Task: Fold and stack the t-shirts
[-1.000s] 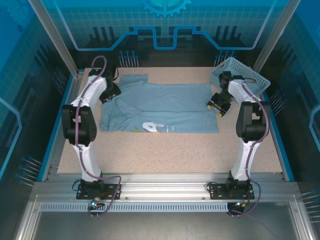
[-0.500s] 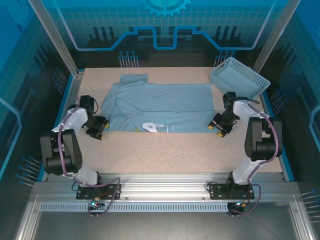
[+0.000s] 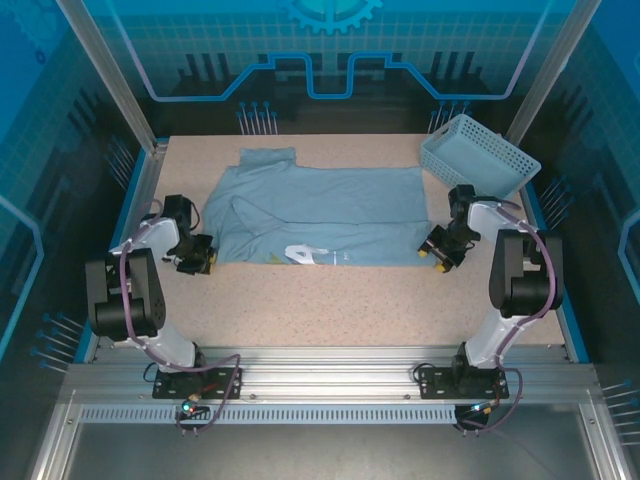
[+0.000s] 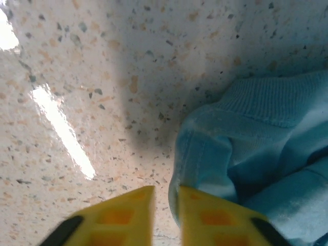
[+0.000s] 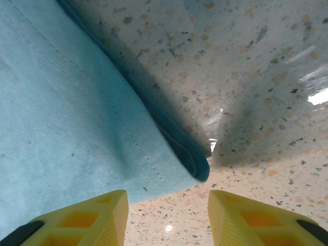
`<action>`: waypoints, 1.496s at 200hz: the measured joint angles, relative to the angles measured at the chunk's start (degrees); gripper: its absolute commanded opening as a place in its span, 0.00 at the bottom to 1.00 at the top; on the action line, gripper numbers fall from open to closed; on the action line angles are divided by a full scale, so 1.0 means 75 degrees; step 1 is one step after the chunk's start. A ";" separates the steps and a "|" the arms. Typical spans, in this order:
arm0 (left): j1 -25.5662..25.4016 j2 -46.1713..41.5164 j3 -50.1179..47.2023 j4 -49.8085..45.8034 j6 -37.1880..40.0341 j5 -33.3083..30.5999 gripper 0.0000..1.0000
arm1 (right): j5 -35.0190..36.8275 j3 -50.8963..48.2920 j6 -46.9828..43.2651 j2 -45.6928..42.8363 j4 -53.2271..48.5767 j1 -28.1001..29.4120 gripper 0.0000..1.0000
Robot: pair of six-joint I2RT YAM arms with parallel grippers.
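Observation:
A pale blue-grey t-shirt [image 3: 320,215] lies spread across the table's far half, with a bit of white print [image 3: 310,253] showing at its near edge. My left gripper [image 3: 197,262] is low at the shirt's near left corner. In the left wrist view its yellow fingers [image 4: 166,192] stand almost together, with the hem of the t-shirt [image 4: 246,148] just beyond the right one. My right gripper [image 3: 435,255] is at the near right corner. In the right wrist view it [image 5: 168,197] stands open, the folded corner of the t-shirt [image 5: 66,102] just ahead of its fingertips.
A light blue lattice basket [image 3: 478,155] stands at the back right, close behind the right arm. Bare speckled tabletop [image 3: 330,310] stretches between the shirt and the arm bases. Blue rails edge the table on both sides.
Over the last second both arms swung from the shirt's far corners to its near corners. In the last half second the left gripper edged in onto the corner; the right barely moved.

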 measured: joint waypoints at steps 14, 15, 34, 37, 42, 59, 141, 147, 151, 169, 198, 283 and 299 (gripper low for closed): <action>0.0047 0.0000 0.0003 0.0020 0.0026 -0.0076 0.02 | 0.0020 0.0000 0.0003 0.0076 0.0000 0.0000 0.44; 0.0052 0.0000 0.0003 0.0020 0.0041 -0.0076 0.01 | 0.0020 0.0000 0.0003 0.0079 0.0000 0.0000 0.43; 0.0146 0.0038 0.0026 -0.0006 0.0073 -0.0169 0.00 | 0.0047 0.0000 0.0006 0.0236 0.0015 0.0000 0.39; 0.0163 0.0055 0.0044 -0.0017 0.0079 -0.0195 0.00 | 0.0050 0.0000 0.0026 0.0256 0.0023 0.0000 0.37; 0.0187 0.0079 0.0076 -0.0041 0.0087 -0.0224 0.00 | 0.0050 0.0009 0.0029 0.0332 0.0035 0.0000 0.35; 0.0280 0.0137 0.0204 -0.0099 0.0134 -0.0318 0.00 | 0.0146 0.0181 0.0070 0.0580 -0.0154 -0.0006 0.24; 0.0653 0.0134 0.0702 -0.0839 0.0595 -0.0697 0.00 | 0.0880 0.0656 0.0297 0.0787 -0.0455 0.0122 0.00; 0.0653 0.0125 0.0734 -0.0883 0.0629 -0.0752 0.00 | 0.0994 0.0595 0.0300 0.0723 -0.0463 0.0137 0.00; 0.0653 0.0119 0.0749 -0.0915 0.0673 -0.0801 0.00 | 0.1064 0.0545 0.0306 0.0682 -0.0475 0.0140 0.00; 0.0676 0.0047 0.0772 -0.1125 0.0755 -0.0970 0.00 | 0.1399 0.0283 0.0358 0.0423 -0.0592 0.0169 0.00; 0.0682 -0.0166 0.0743 -0.1451 0.0886 -0.1093 0.00 | 0.1667 -0.0105 0.0472 -0.0055 -0.0857 0.0242 0.00; -0.0026 -0.1478 -0.0970 -0.0452 0.0198 -0.0230 0.45 | 0.1976 -0.0475 0.0487 -0.0580 -0.1154 0.0306 0.00; -0.0079 -0.1370 -0.0968 -0.0125 -0.0055 -0.0067 0.46 | 0.2005 -0.0475 0.0455 -0.0580 -0.1154 0.0303 0.00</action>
